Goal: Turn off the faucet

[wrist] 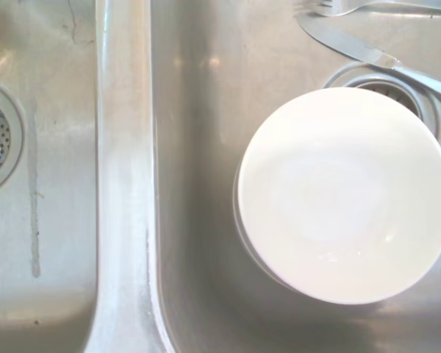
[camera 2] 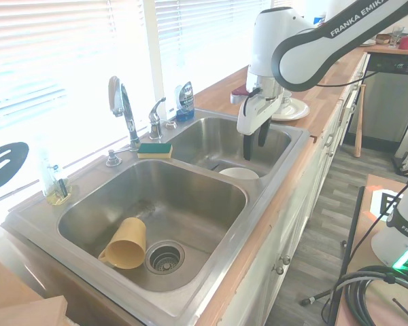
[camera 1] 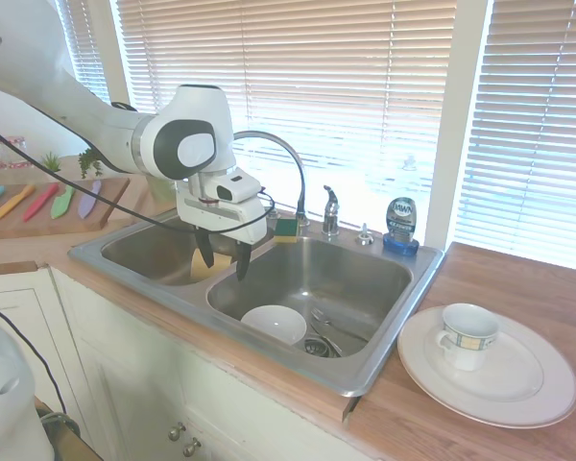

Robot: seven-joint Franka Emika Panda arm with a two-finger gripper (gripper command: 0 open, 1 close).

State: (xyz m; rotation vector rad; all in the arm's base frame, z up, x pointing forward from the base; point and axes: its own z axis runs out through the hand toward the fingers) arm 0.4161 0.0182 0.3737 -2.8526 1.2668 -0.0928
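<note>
Presumably the faucet (camera 1: 274,154) lever handle (camera 1: 330,204), right of frame center, is rigid, slick chrome; push its tip with the spread, empty tool (camera 1: 223,261).

Brushed steel sink (camera 1: 403,288), chrome faucet (camera 1: 286,154), wooden counter (camera 1: 518,279).

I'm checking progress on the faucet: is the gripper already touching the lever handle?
No. The gripper hangs open over the sink basin near the white bowl, well apart from the lever handle at the back rim.

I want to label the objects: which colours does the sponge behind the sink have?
The sponge is yellow with a green top, clearest in the second exterior view.
</note>
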